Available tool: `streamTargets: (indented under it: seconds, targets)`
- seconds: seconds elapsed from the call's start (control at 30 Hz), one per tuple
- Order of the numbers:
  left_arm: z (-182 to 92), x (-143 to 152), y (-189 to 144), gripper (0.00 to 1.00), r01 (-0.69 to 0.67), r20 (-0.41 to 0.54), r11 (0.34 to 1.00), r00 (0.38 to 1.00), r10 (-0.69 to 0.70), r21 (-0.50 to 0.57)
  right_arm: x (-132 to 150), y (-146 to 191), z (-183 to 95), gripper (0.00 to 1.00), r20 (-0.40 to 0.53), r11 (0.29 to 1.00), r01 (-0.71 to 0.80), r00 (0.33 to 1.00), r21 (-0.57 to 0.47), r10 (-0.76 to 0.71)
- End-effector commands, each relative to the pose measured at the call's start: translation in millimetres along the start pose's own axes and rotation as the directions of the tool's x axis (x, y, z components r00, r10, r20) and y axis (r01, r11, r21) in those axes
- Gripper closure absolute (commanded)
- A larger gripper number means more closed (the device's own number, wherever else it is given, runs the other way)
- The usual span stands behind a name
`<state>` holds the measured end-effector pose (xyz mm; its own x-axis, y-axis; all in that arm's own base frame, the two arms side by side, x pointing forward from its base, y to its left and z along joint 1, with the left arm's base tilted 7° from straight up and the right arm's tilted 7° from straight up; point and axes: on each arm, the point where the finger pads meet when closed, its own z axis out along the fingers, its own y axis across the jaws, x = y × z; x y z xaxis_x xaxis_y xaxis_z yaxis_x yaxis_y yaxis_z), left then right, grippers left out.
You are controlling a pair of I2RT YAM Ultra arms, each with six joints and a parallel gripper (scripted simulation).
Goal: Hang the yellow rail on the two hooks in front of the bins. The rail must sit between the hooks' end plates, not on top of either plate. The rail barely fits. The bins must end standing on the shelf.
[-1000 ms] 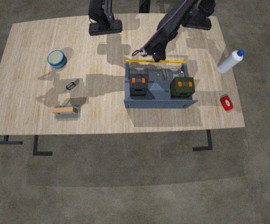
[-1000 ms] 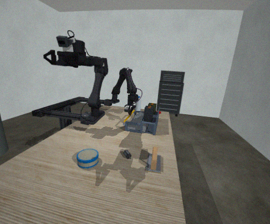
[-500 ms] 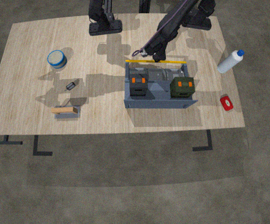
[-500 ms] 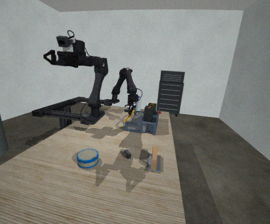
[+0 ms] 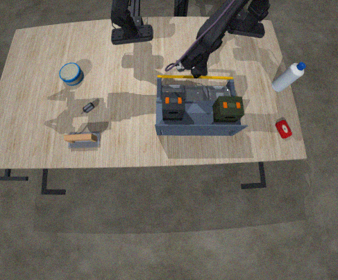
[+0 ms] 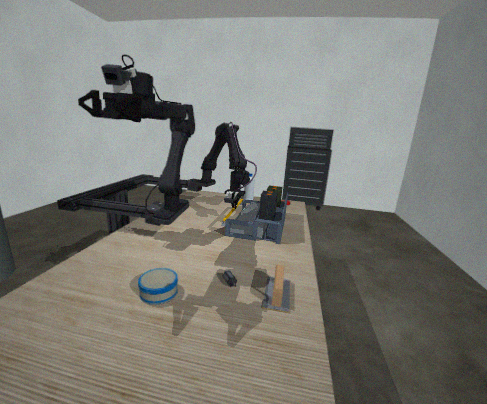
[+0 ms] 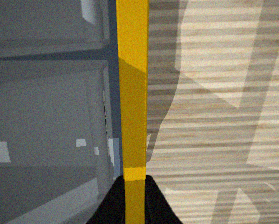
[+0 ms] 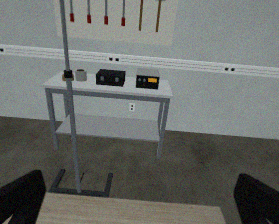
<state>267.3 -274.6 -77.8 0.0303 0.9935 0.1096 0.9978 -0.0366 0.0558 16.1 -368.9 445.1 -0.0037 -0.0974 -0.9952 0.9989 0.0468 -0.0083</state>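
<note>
The yellow rail point(image 5: 176, 76) point(image 7: 133, 110) is long and thin and lies along the side of the blue-grey shelf point(image 5: 193, 130) that faces the arms. My left gripper point(image 7: 135, 184) is shut on the rail near its middle. The rail's ends are close to the shelf's corners; the hooks and end plates are too small or hidden to make out, so I cannot tell how the ends sit. Translucent grey bins point(image 5: 196, 93) point(image 7: 45, 110) stand on the shelf beside the rail. My right gripper point(image 8: 139, 181) point(image 6: 85, 102) is open and empty, raised high, away from the shelf.
A dark grey case point(image 5: 173, 110) and a green case point(image 5: 228, 111) stand on the shelf. A white bottle point(image 5: 286, 79) and red object point(image 5: 283, 129) are on one side; a round blue-rimmed tin point(image 5: 71, 73), small dark object point(image 5: 88, 107) and wooden-handled tool point(image 5: 80, 138) on the other.
</note>
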Motion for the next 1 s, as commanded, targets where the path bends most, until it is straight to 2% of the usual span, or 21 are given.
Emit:
streamTargets:
  seconds: [0.0,0.63,0.97]
  targets:
    - [-13.2,-5.0,9.3,1.00,0.002,0.034,1.000,0.999,-0.001,-0.030,-11.6,-6.7,-5.8,0.00,0.014,1.000,-0.006,1.000,0.025,0.005]
    - [-4.4,-3.0,4.7,1.00,-0.004,0.021,1.000,1.000,0.005,-0.018,-11.6,-6.7,-5.8,0.00,0.014,1.000,-0.006,1.000,0.025,0.005]
    - [-9.5,-5.3,7.7,1.00,-0.002,0.029,1.000,1.000,0.003,-0.026,-11.6,-6.7,-5.8,0.00,0.014,1.000,-0.006,1.000,0.025,0.005]
